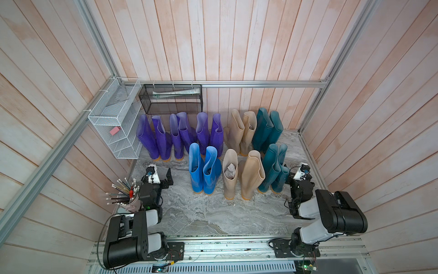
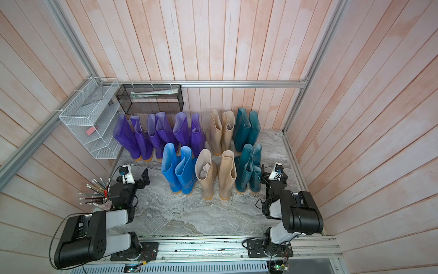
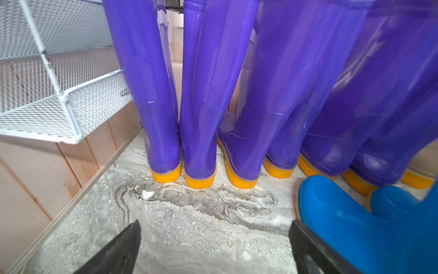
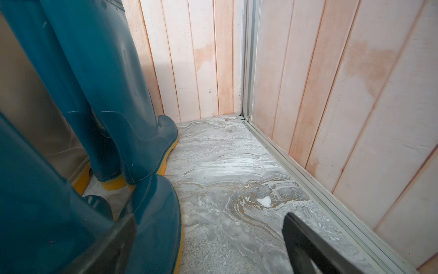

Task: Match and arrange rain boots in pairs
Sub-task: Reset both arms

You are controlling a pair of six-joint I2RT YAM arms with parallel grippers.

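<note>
Just beside the left claw (image 3: pixel 214 229) stand the blue boots (image 3: pixel 355 227).

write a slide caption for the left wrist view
Open left hand over the marbled floor, facing a row of purple boots with orange soles, blue boots and a white wire rack nearby

arms (image 1: pixel 123 242): black housings, white links | fingers (image 3: pixel 118 253): black, tapered

Your grey marbled tabletop (image 1: pixel 201 213) carried six purple boots (image 1: pixel 180 135) in a row at eleven o'clock, four teal boots (image 1: pixel 270 163) at two, four beige boots (image 1: pixel 251 175) from twelve to centre, and two blue boots (image 1: pixel 211 173) near centre. All stood upright. A pencil cup (image 1: pixel 130 204) stood at eight.
</note>
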